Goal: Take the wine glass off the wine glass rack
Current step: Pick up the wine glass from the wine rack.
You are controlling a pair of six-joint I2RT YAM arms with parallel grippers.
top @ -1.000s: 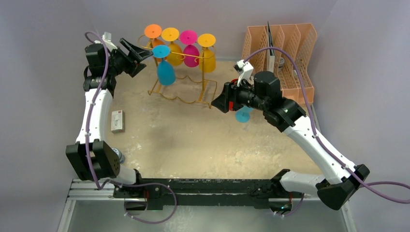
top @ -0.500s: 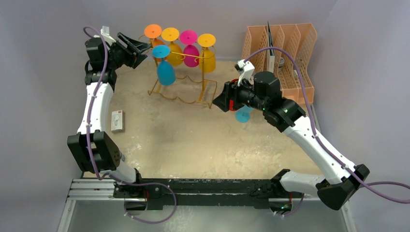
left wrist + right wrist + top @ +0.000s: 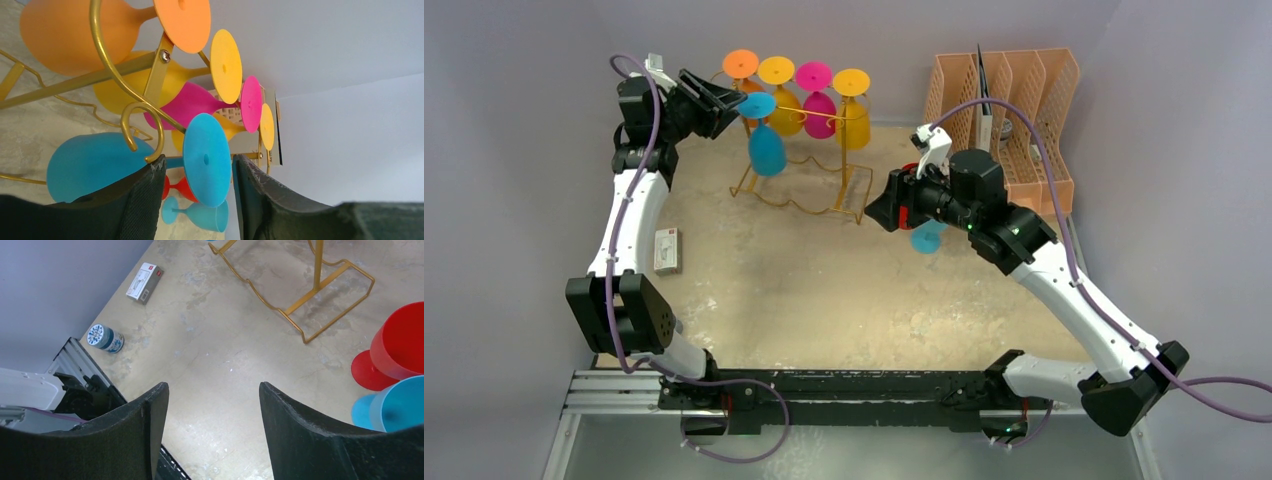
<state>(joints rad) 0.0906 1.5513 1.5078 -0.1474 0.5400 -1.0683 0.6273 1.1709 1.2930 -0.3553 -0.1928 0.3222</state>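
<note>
One wine glass (image 3: 207, 150) within end effector (image 3: 198, 160)

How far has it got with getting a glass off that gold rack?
Looks done: a red glass and a light blue glass sit on the table, perhaps off the rack. In hand: the left claw is open around the foot of the hanging blue glass, not gripping yet. Still to do: close and slide it off its hook. The right claw is open and empty.
</note>
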